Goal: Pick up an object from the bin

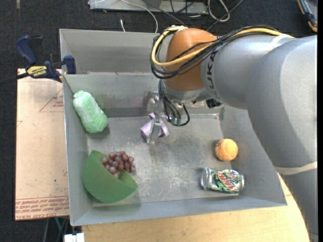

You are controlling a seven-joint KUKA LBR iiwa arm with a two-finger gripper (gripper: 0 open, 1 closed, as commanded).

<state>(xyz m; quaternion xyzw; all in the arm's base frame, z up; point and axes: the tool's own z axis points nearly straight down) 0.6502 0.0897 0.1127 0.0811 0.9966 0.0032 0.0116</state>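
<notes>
My gripper (158,120) hangs at the back middle of the bin, under the arm's orange cover. A small pale purple crumpled thing (150,129) sits between its fingertips, just above the bin floor, and the fingers are shut on it. A bunch of dark red toy grapes (119,162) lies to the front left of it.
The grapes rest on the rim of a green bowl (103,184) tipped on its side at the front left. A light green bumpy oblong thing (90,112) lies at the back left. An orange ball (226,149) and a crushed green soda can (222,180) lie at the right front.
</notes>
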